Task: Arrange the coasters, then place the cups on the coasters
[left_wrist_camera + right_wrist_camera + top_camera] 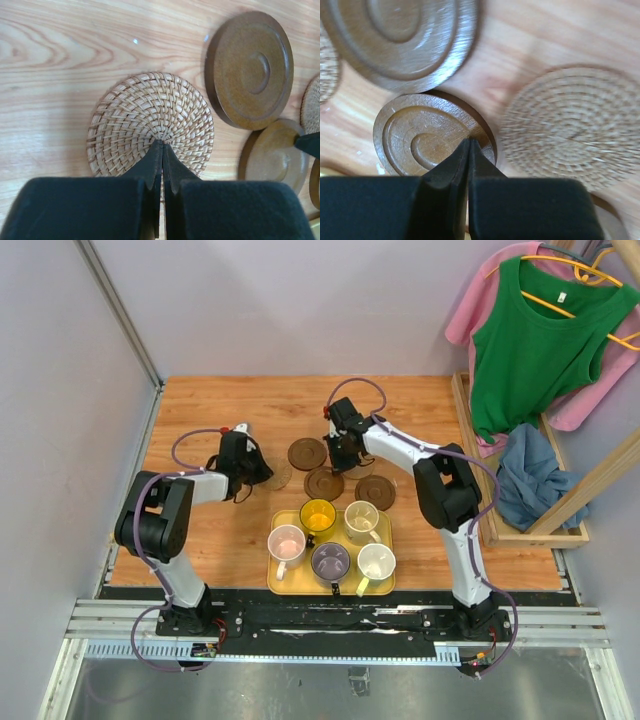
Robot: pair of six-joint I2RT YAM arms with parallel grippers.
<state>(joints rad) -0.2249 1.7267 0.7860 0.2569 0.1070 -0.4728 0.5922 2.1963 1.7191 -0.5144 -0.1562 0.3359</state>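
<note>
- Left gripper (161, 146): jaws closed, empty, tips over the centre of the woven coaster (150, 112). A brown coaster (250, 67) lies at its 2 o'clock.
- Right gripper (469, 144): jaws closed, empty, tips over the grooved coaster (417, 142).
- Cups (330, 560): all five on the tray (272, 580), at 6 o'clock of the grooved coaster.

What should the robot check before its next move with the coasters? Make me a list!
1. Is the left gripper shut for pushing: ok, its tips are over the middle of the woven coaster.
2. Is the right gripper shut: ok, its tips are over the spiral brown coaster.
3. Tips really pressing down: cannot tell.
4. Are the coasters spread apart with room for mugs: not ok, the brown ones are bunched close together.
5. All five cups in the yellow tray: ok.
</note>
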